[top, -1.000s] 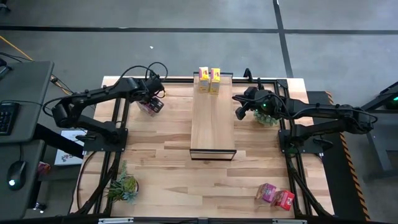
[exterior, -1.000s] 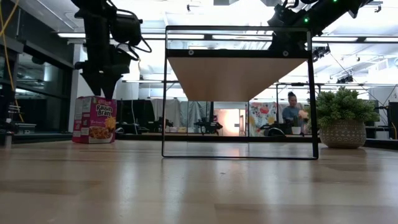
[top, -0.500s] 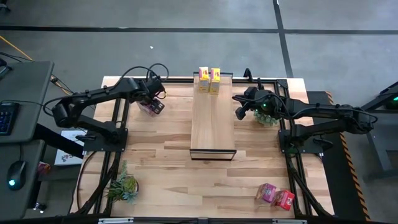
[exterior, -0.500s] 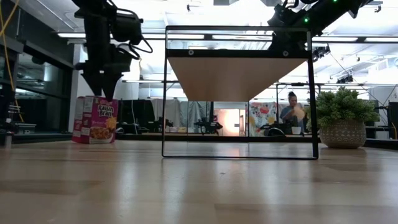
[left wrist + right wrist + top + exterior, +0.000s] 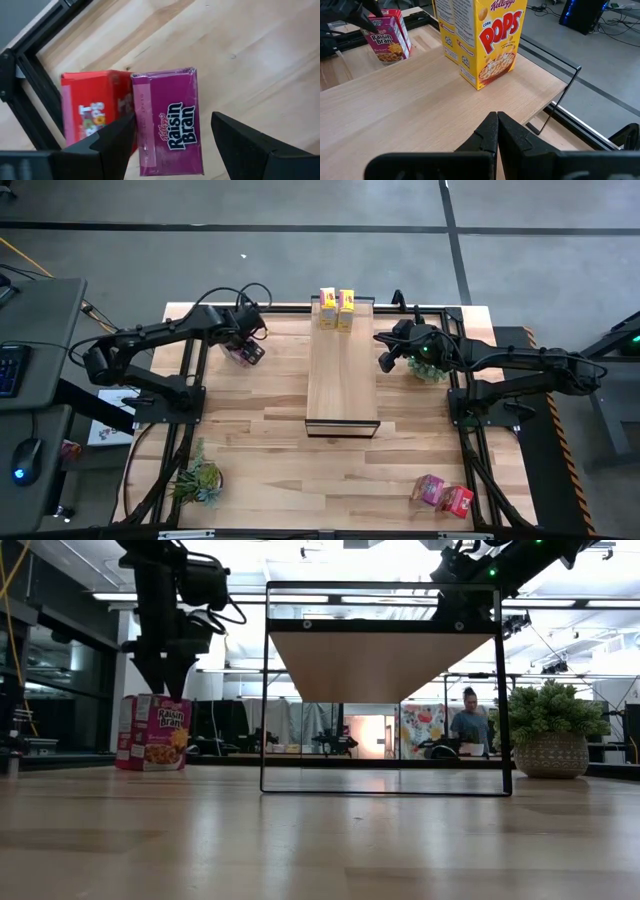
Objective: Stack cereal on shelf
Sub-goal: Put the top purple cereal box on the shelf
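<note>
My left gripper (image 5: 243, 343) (image 5: 165, 690) hangs open, pointing down, just above a magenta Raisin Bran box (image 5: 170, 122) (image 5: 152, 732). That box stands on the table near the far left corner, and a red box (image 5: 92, 112) stands against its side. In the left wrist view my fingers stand on either side of the magenta box's top without plainly touching it. Two yellow Corn Pops boxes (image 5: 337, 309) (image 5: 490, 40) stand on the far end of the shelf (image 5: 342, 380). My right gripper (image 5: 384, 362) (image 5: 497, 120) is shut and waits over the shelf's right edge.
A pink box (image 5: 428, 488) and a red box (image 5: 457, 500) lie near the table's near right corner. One potted plant (image 5: 430, 365) (image 5: 552, 735) stands right of the shelf beside my right gripper, another (image 5: 200, 480) near the left front. Dark frame rails (image 5: 30, 85) run behind the boxes.
</note>
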Action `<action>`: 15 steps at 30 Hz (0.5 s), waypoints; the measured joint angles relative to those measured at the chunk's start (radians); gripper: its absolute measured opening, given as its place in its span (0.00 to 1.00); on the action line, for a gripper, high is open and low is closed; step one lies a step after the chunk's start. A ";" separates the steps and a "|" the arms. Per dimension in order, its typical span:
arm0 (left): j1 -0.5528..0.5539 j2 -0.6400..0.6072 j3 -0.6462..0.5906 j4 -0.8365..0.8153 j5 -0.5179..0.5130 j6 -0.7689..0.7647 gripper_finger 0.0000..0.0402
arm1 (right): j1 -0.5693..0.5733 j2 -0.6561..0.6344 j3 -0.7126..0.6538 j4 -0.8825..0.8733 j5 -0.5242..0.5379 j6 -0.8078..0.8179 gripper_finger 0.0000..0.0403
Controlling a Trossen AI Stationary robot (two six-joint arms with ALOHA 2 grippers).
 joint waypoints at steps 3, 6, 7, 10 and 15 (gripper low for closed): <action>-0.006 0.000 0.000 0.000 -0.002 0.001 0.62 | 0.000 0.000 0.000 0.000 0.000 0.000 0.00; -0.009 0.000 0.000 0.000 -0.004 0.010 0.62 | 0.000 0.000 0.000 0.000 0.000 0.000 0.00; -0.009 0.000 0.000 0.000 -0.004 0.010 0.62 | 0.000 0.000 0.000 0.000 0.000 0.000 0.00; -0.009 0.017 0.000 0.000 -0.004 0.008 0.62 | 0.000 0.000 0.000 0.000 0.000 0.000 0.00; -0.010 0.052 0.000 -0.001 -0.010 0.009 0.62 | 0.000 0.000 0.000 0.001 0.000 0.000 0.00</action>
